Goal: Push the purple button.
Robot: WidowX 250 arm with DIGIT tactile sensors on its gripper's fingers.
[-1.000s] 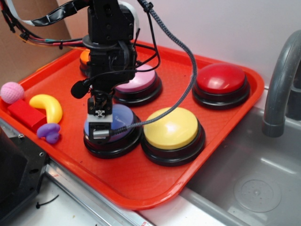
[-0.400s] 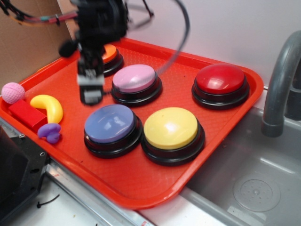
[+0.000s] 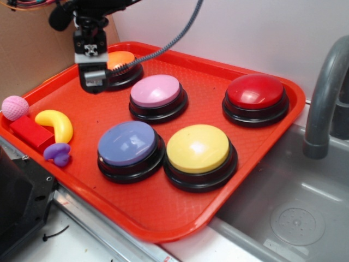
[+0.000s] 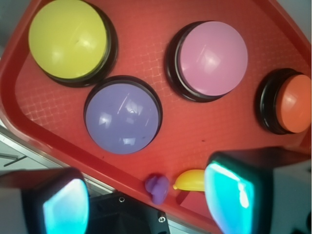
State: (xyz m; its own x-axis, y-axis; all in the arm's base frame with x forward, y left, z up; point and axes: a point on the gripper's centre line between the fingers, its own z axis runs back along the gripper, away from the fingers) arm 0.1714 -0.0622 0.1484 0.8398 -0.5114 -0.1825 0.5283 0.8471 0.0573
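We find the purple button (image 3: 128,143) on the red tray (image 3: 163,210), just left of the yellow button (image 3: 198,148), untouched. Our pincer (image 3: 92,76) hangs high by the purple button, fingers apart and empty, or so the wrist view suggests.

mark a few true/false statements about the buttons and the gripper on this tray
1. The gripper is pressing on the purple button. False: it hangs apart from it, high above.
2. The purple button sits beside the yellow button. True.
3. The red button is outside the tray. False: it is on the tray.
4. A small purple toy piece lies near the yellow banana-shaped toy. True.
5. The gripper's fingers grip a toy. False: nothing shows between them.
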